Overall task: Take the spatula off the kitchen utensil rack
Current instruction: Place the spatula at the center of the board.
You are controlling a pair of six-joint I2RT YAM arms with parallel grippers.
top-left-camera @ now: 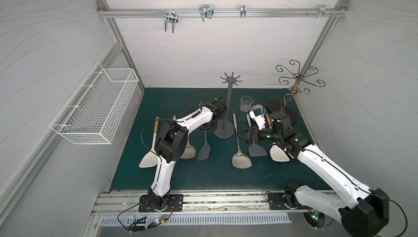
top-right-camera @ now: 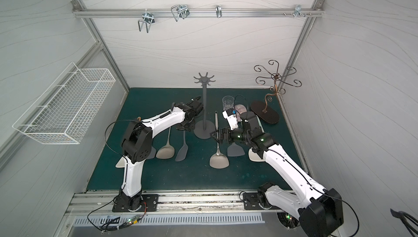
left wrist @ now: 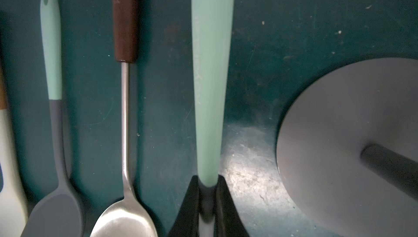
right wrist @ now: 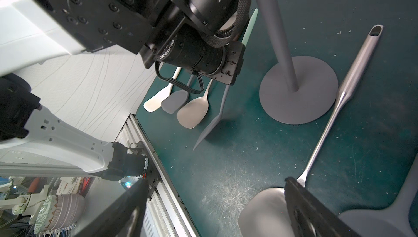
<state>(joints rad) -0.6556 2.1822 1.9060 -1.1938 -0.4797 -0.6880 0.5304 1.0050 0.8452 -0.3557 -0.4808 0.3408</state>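
**Bench point(top-left-camera: 214, 177), green mat, viewed from the front edge.** The kitchen utensil rack point(top-left-camera: 227, 104) stands upright at mid-bench with its round base flat on the mat. The spatula point(top-left-camera: 204, 150) has a grey blade and a mint handle. It is off the rack and sits low beside the base, with the left jaws clamped on its handle. The right jaws stand wide apart on the far side of the base, low over the neck of a steel turner point(top-left-camera: 241, 160). Whether they touch it cannot be told.

**Surroundings:**
- white spatula point(top-left-camera: 148, 156)
- second steel turner point(top-right-camera: 165, 152)
- glass tumbler point(top-left-camera: 246, 103)
- bronze curly stand point(top-left-camera: 299, 77)
- white wire basket point(top-left-camera: 97, 109) on the side wall

**Obstructions:**
- In both top views the left arm point(top-left-camera: 172, 141) covers the left jaws, the spatula's handle and parts of the neighbouring utensils.
- The right arm point(top-left-camera: 316, 163) hides the handles of a grey turner point(top-left-camera: 257, 151) and a pale spatula point(top-left-camera: 279, 155).
- A round pale object point(top-right-camera: 240, 108) by the tumbler is hard to make out.
- Whether the spatula's blade tip meets the mat is unclear.
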